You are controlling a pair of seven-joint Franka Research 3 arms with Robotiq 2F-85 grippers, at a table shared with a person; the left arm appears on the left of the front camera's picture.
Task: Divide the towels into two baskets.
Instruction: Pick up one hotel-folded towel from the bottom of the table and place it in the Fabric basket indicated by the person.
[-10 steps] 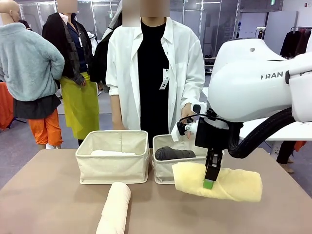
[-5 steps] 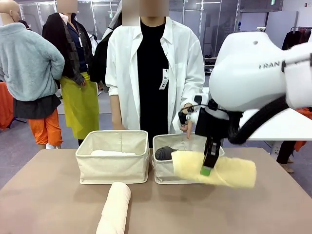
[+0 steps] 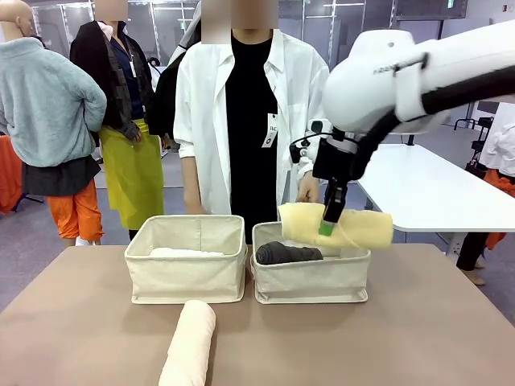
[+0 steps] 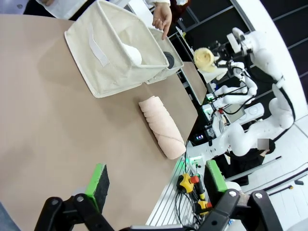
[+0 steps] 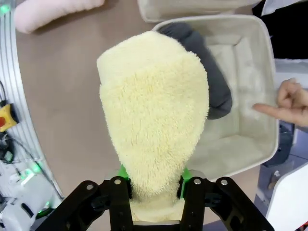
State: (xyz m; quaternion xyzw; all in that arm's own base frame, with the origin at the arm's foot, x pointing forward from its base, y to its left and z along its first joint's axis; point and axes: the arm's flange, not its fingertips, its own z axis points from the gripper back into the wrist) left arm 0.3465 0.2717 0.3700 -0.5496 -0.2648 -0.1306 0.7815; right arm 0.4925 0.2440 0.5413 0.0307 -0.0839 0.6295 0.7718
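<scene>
Yellow towel (image 3: 366, 229) clamped in right pincer (image 3: 325, 230) over basket (image 3: 310, 281) (shirt tag (image 3: 270, 133) illegible).

Free room in the right basket (image 3: 311, 277)
Space is left beside the dark grey towel (image 3: 287, 253); the far rim is overhung by a person's finger (image 5: 269, 109), but entry there is not blocked

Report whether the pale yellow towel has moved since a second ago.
Yes. The pale yellow towel, held by the right gripper, rose from low in front of the right basket to above its rim.
</scene>
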